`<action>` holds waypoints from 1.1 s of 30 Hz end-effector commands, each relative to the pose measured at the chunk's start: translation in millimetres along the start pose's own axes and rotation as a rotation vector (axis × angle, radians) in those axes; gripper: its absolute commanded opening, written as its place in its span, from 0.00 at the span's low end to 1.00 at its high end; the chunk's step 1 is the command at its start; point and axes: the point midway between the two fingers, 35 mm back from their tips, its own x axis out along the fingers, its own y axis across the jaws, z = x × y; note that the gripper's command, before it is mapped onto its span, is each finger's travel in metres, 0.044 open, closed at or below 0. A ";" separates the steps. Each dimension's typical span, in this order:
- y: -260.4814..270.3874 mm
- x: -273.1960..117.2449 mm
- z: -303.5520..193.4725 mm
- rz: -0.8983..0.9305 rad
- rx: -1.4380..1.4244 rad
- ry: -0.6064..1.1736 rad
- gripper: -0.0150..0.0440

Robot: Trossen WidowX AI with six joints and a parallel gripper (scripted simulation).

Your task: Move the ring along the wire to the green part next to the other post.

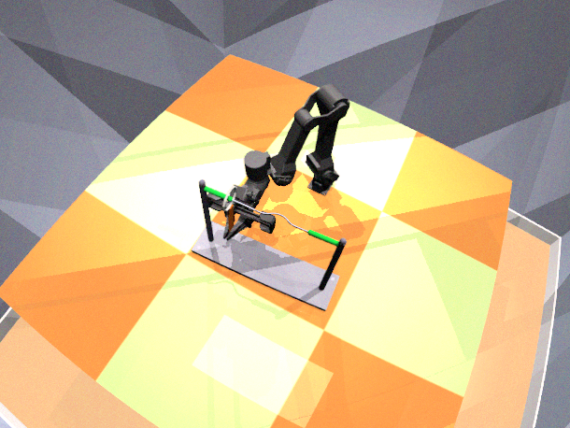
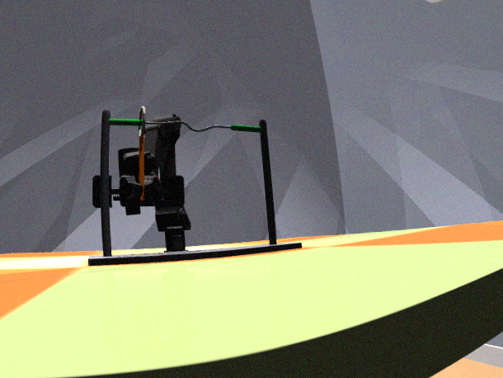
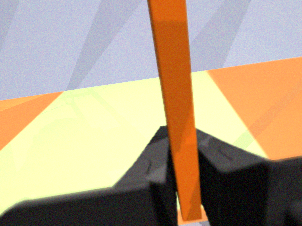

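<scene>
- The black robot gripper (image 1: pixel 227 237) (image 2: pixel 143 197) (image 3: pixel 173 132) has its jaws squeezed on the flat orange handle (image 1: pixel 231 219) (image 2: pixel 142 165) (image 3: pixel 178 83).
- The handle hangs down from the round, pale ring (image 1: pixel 225 200) (image 2: pixel 140 129).
- In the outside view, the ring stands up tall, with its top above the wire.
- The ring is around the wire, at the inner end of the green wire part (image 1: pixel 214 192) (image 2: pixel 124 121) by the left post in that view, a black, upright rod (image 1: pixel 206 212) (image 2: pixel 105 186).
- The thin, wavy grey wire (image 1: pixel 285 219) (image 2: pixel 199 130) starts just beside the ring. I cannot tell if they touch.
- It runs to the other green part (image 1: pixel 323 237) (image 2: pixel 246 128), by the other black post (image 1: pixel 333 265) (image 2: pixel 268 186).
- Both posts stand on a long, flat grey base (image 1: pixel 280 276) (image 2: pixel 198 253).
</scene>
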 end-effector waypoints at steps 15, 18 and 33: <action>19.7 -0.2 -0.5 -0.010 0.014 -0.001 0.00; 23.3 -0.1 -0.5 -0.014 0.018 -0.001 0.00; 34.7 -14.5 0.8 -0.032 0.042 0.121 0.00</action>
